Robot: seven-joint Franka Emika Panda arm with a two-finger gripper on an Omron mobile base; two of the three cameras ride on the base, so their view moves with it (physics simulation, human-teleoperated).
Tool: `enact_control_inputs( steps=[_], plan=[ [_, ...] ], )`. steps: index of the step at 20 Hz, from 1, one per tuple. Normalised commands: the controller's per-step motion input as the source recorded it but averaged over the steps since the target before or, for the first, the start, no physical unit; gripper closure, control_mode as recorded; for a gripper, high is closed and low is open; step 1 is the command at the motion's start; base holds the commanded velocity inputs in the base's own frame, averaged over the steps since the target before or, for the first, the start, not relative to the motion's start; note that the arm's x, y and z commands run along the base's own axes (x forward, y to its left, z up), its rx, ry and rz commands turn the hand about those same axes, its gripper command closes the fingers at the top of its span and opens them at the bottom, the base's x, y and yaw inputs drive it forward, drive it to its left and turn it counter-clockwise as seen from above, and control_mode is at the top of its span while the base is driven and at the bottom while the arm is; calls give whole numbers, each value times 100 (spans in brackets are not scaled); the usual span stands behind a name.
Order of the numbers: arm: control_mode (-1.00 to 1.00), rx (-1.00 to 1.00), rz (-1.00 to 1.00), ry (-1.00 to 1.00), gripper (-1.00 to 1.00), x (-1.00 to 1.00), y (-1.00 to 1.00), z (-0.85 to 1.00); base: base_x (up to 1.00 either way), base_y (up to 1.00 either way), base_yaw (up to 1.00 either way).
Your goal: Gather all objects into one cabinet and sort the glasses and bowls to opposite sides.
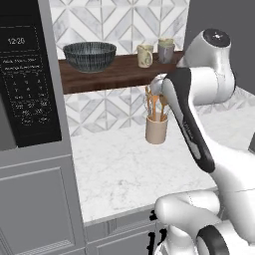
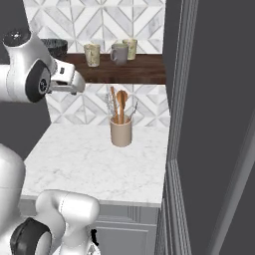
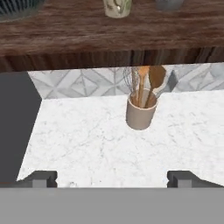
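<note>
On the shelf (image 1: 119, 74), bowl (image 1: 90, 56) left, cups right; my gripper (image 3: 112, 178) hangs open, empty; I judge sorting nearly done.

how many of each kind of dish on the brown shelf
bowl: 1
cream cups: 2
grey mug: 1
total on the shelf: 4

A rendered home kitchen.
A white marble tabletop (image 1: 119, 169) runs under grey-white patterned wall tile (image 1: 107, 107), with a built-in microwave (image 1: 25, 74) over grey cabinet fronts (image 1: 40, 209), a dark wooden shelf (image 1: 114, 74) bearing a ribbed bowl (image 1: 90, 56) and cups, and a beige crock of wooden spoons (image 1: 156, 128).
</note>
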Motion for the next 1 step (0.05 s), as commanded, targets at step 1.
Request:
enact_control_inputs(
  steps=[1],
  plan=[
    [-100, -8, 3, 17, -100, 0, 11, -21, 0, 0, 0]
  ],
)
